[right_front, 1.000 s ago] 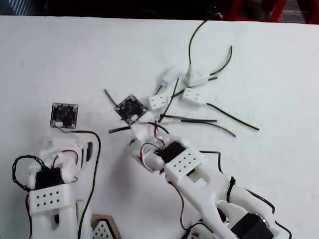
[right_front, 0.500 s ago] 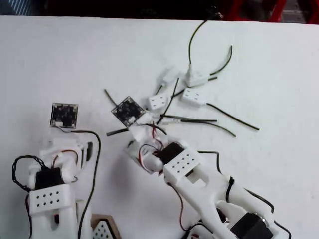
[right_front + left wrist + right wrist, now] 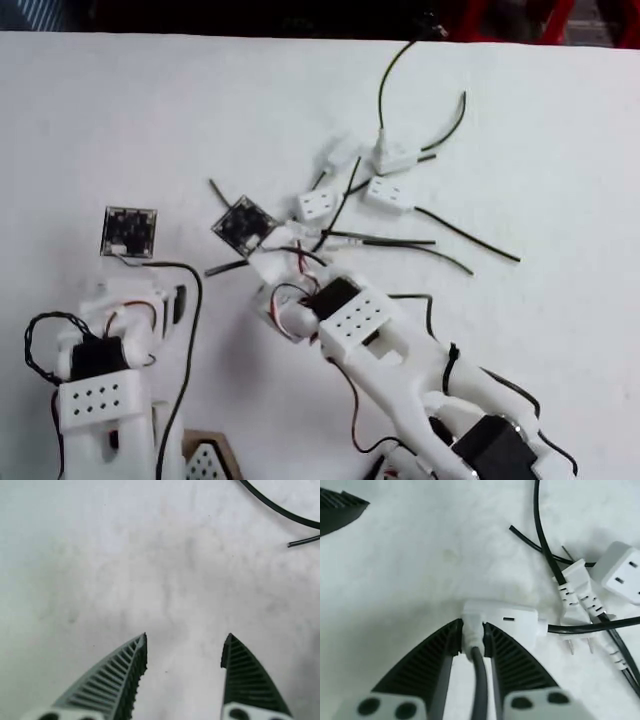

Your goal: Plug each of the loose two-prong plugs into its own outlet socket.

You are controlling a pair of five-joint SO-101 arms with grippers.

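Fingers (image 3: pixel 432 660) of the right gripper (image 3: pixel 472 627) pinch a white plug held at a white connector (image 3: pixel 502 622), their black ribbed faces pressed against the plug's two sides. The connector is a smooth rectangular block with rounded corners, lying flat on the white table (image 3: pixel 420 565), with one small dark slot on its upper face. A black lead (image 3: pixel 479 690) runs from the pinched plug back between the fingers. A second lead (image 3: pixel 590 626) leaves a ribbed collar at the block's other end. The block is an outlet socket.

Just past that collar lies a loose plug (image 3: pixel 576 597), white with a ribbed neck, its two thin metal prongs bare. Beside the plug, on the side away from the connector, sits an outlet socket (image 3: pixel 622 572), a white block showing two dark slots. A black cord (image 3: pixel 538 525) curves across the table near them.

In the high view a dark patterned square (image 3: pixel 243 226) lies just beyond the connector, toward the left arm (image 3: pixel 100 370). Farther from the connector, more white socket blocks (image 3: pixel 390 193) lie among tangled black cords.

Well apart from the connector, the left gripper (image 3: pixel 185 642) hangs over bare table with its fingers spread and nothing between them. A second dark square (image 3: pixel 130 232) lies just ahead of that arm.
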